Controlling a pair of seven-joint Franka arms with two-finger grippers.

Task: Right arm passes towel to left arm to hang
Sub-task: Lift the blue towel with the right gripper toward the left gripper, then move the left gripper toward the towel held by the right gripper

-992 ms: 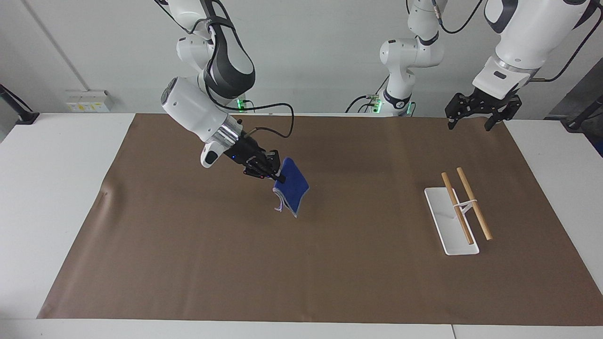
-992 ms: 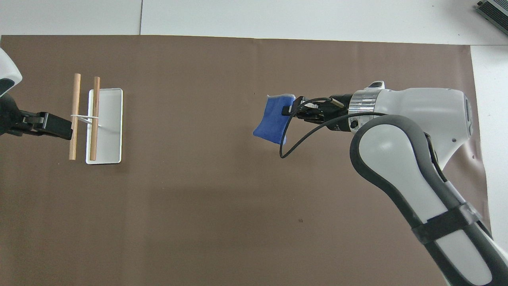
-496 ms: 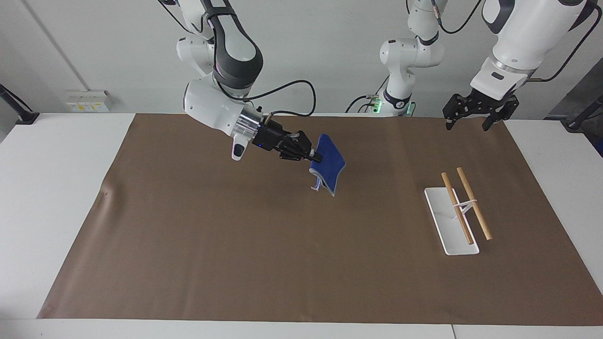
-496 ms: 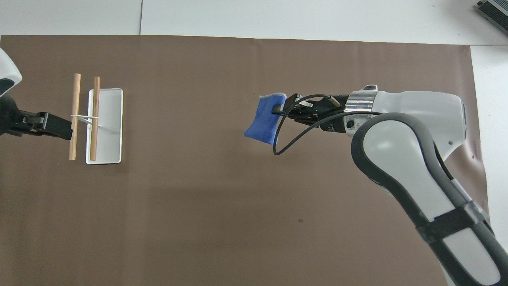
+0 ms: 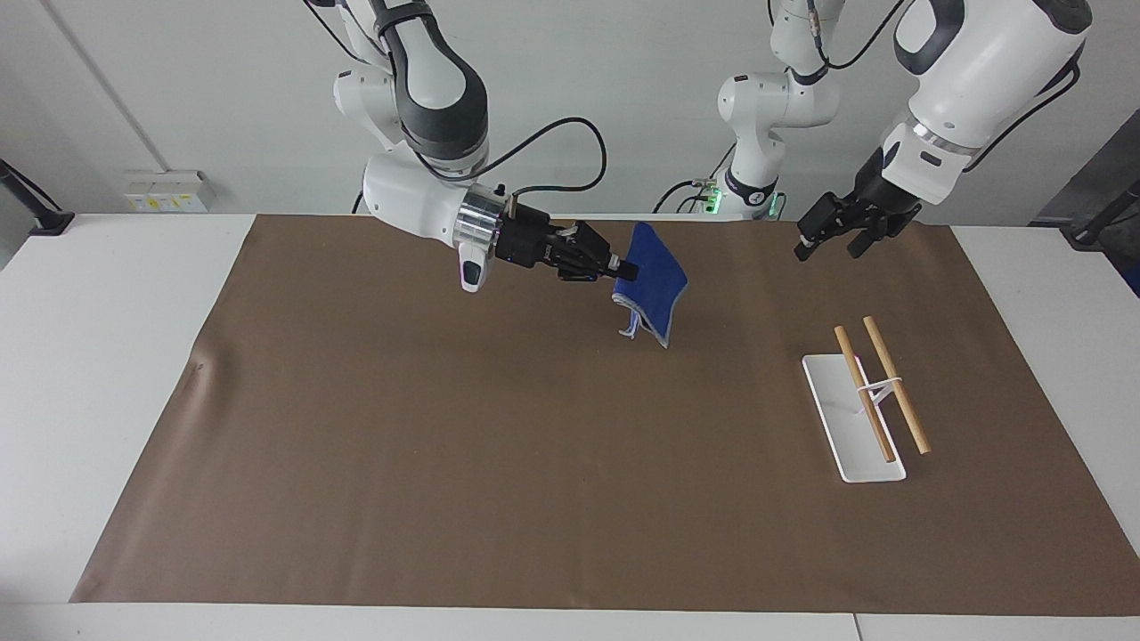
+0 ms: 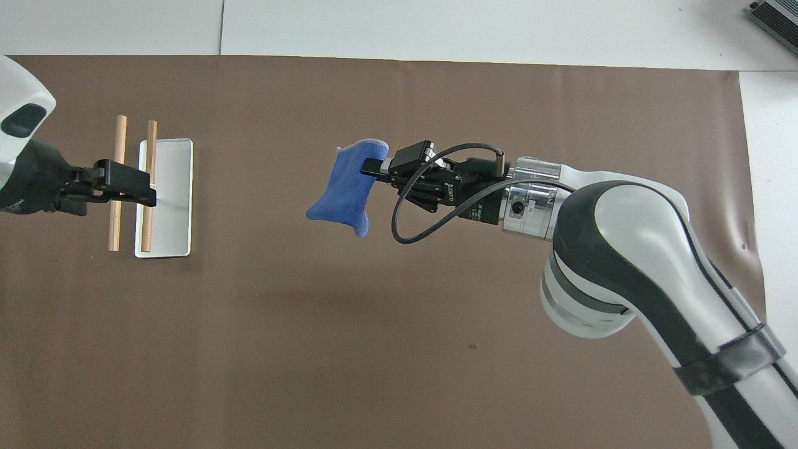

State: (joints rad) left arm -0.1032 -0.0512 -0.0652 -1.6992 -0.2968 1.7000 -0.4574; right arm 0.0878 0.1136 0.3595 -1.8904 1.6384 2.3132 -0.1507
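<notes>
The right arm's black two-finger claw [image 5: 623,268] was pinching one edge of the small royal-blue terry towel [image 5: 656,282], which hung slack from that edge in the air over the middle of the brown-covered tabletop [image 5: 445,463]. The left arm's black claw [image 5: 833,233] hovered with fingers spread, well apart from the towel, above the white-based rack of two wooden rods [image 5: 868,401]. The edge-only grip was judged a risk: the drooping cloth could slip or fold away, leaving the left claw a poor edge to seize.

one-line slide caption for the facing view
Right claw holds the blue towel aloft over the brown mat while the left claw hangs above the wooden-rod rack.
</notes>
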